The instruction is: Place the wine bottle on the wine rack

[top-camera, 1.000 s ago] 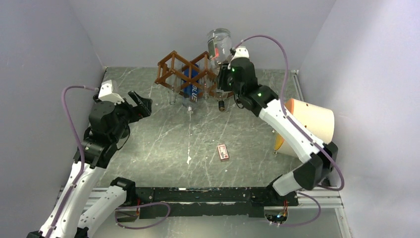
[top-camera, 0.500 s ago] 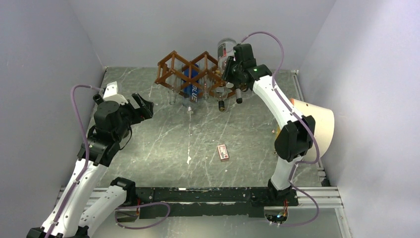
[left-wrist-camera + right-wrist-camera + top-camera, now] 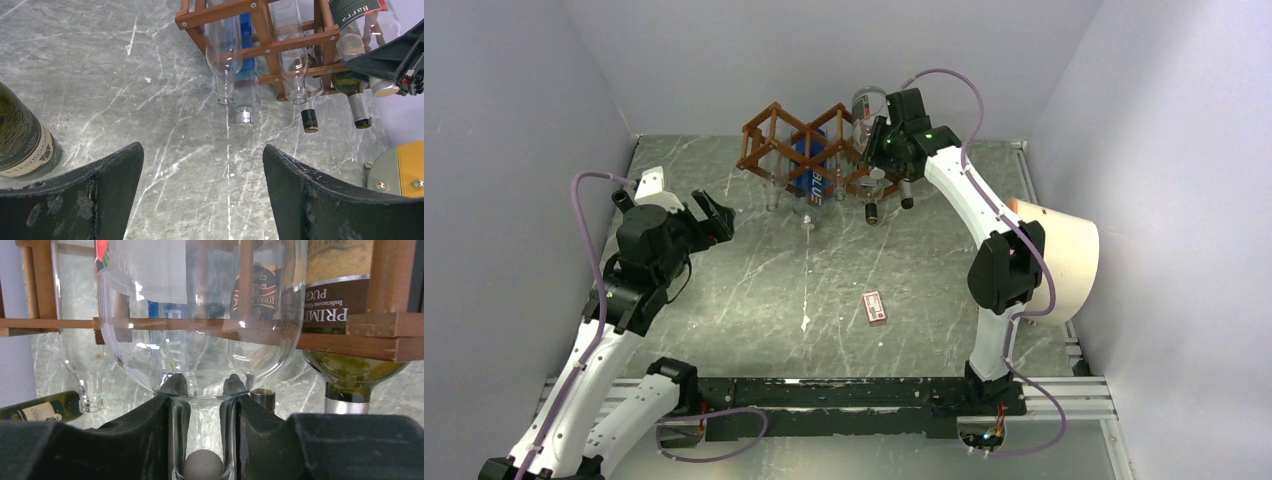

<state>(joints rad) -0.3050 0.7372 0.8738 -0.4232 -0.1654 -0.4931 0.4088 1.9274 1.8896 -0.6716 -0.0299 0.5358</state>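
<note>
- Marble tabletop [image 3: 754, 270], wine rack [image 3: 809, 150] at the back.
- Right gripper [image 3: 202, 407] pinches the wine bottle [image 3: 200, 315] by the neck at the rack's right end; release seems left.
- Left gripper [image 3: 200, 195] spread, well apart from the rack.

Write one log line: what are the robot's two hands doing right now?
right gripper: shut on clear bottle neck | clear bottle: at wine rack right end, unreleased | left gripper: open, empty
</note>
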